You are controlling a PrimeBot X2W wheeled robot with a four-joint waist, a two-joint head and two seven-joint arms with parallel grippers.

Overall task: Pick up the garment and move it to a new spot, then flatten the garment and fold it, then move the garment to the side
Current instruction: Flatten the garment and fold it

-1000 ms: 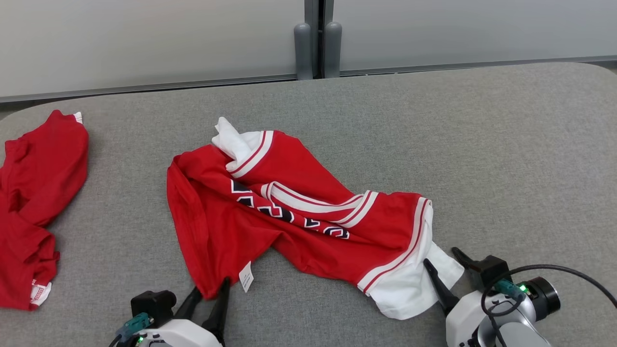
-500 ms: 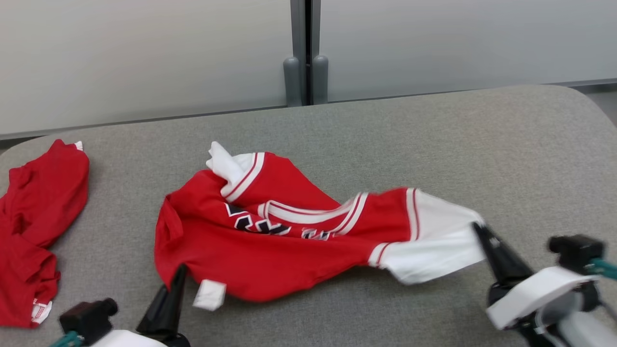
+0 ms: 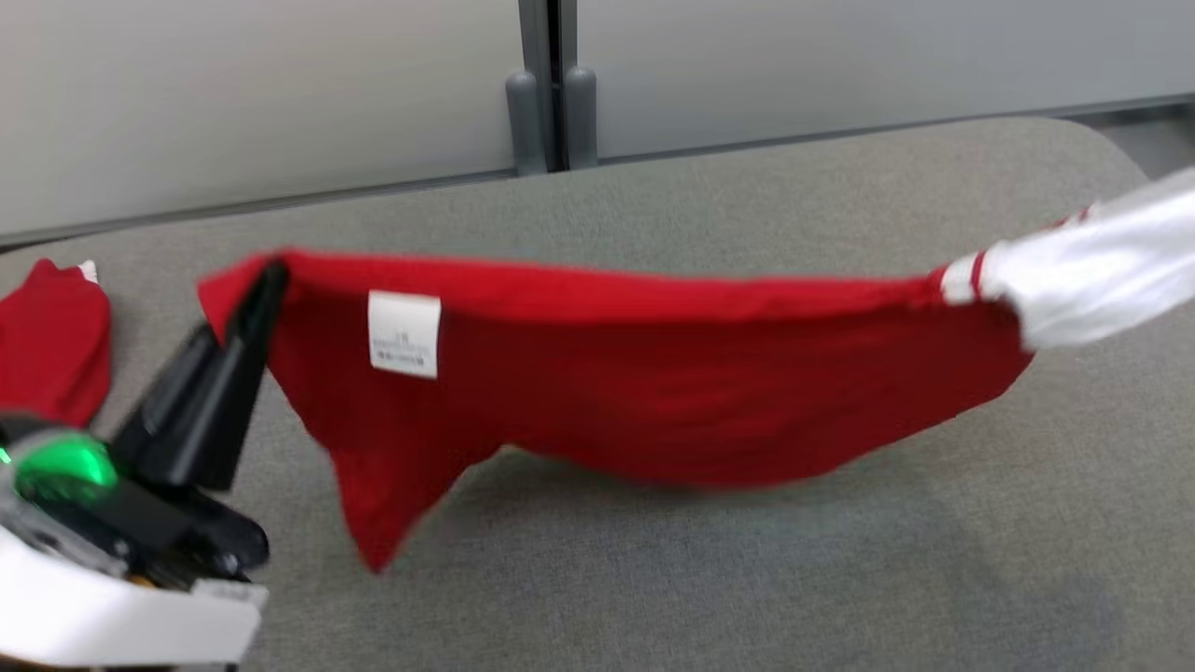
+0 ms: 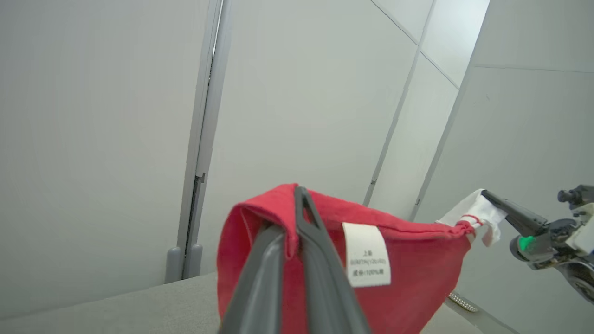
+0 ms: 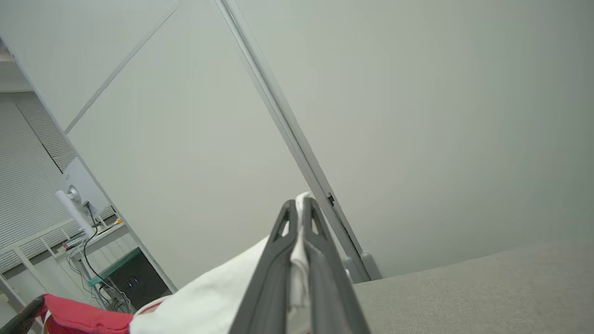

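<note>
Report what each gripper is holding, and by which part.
Both hold the red garment, stretched between them. The left gripper pinches a red corner beside the white label. The right gripper pinches the garment's white end.

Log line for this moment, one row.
left end effector: shut on jersey, red corner | right end effector: shut on white end | jersey: stretched between both over table

The garment (image 3: 653,392) spans from the left gripper (image 3: 273,273) to the right gripper (image 5: 299,206), above the table (image 3: 747,579). Its label (image 3: 403,333) hangs just right of the left gripper, and a second shirt (image 3: 51,341) lies on the table to that gripper's left.
</note>
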